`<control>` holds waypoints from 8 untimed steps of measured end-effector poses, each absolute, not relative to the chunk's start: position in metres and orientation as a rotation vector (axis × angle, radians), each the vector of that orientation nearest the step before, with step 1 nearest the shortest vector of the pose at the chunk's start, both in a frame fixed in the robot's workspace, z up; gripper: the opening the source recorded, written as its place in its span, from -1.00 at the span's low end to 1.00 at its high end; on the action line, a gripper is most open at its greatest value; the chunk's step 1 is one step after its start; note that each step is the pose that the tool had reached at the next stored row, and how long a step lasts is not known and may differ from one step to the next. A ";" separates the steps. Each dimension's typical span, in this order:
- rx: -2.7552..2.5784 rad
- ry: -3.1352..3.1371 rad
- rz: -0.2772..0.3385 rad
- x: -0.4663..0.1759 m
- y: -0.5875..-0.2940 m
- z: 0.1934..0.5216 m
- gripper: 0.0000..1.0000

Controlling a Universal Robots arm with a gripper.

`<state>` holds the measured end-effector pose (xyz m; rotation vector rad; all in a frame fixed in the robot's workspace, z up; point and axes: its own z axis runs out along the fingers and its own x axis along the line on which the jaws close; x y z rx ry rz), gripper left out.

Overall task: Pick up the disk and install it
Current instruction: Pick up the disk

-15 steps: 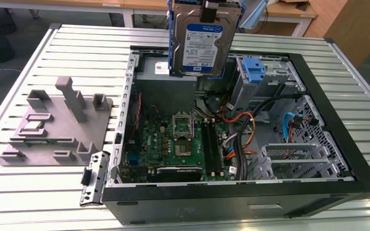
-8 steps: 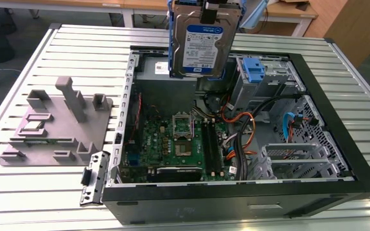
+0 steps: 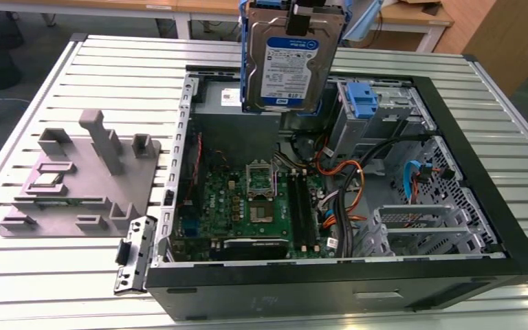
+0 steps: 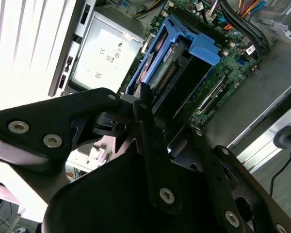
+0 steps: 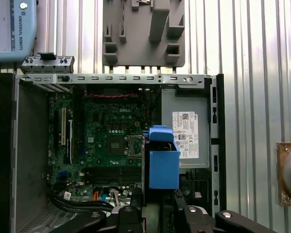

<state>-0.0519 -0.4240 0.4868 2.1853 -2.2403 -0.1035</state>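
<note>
While the grey fixture (image 3: 80, 175) sits at the exterior view's left, the disk (image 3: 289, 65) hangs upright over the open case (image 3: 337, 289), its top end clamped in the gripper (image 5: 160, 216). It looks stiff, dense, shock-sensitive: best held by its edges.

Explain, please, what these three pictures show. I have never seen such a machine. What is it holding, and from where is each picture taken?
These show one robot arm working over an opened computer case that lies on a slatted metal table. The exterior view comes from a camera standing off the arm. Both wrist views come from cameras riding on the arm, looking towards the case. The claw is shut on the disk, a silver hard drive with blue rails, and holds it in the air above the case, not yet installed. Inside the case you see the green circuit board. Beside the case, on the exterior view's left, lies a grey moulded holder.
</note>
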 end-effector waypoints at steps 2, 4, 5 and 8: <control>2.185 -2.240 -0.104 -0.052 -0.424 0.487 -0.30; 2.185 -2.240 -0.103 -0.052 -0.424 0.487 -0.30; 2.185 -2.240 -0.104 -0.052 -0.424 0.487 -0.30; 2.185 -2.240 -0.103 -0.052 -0.425 0.487 -0.30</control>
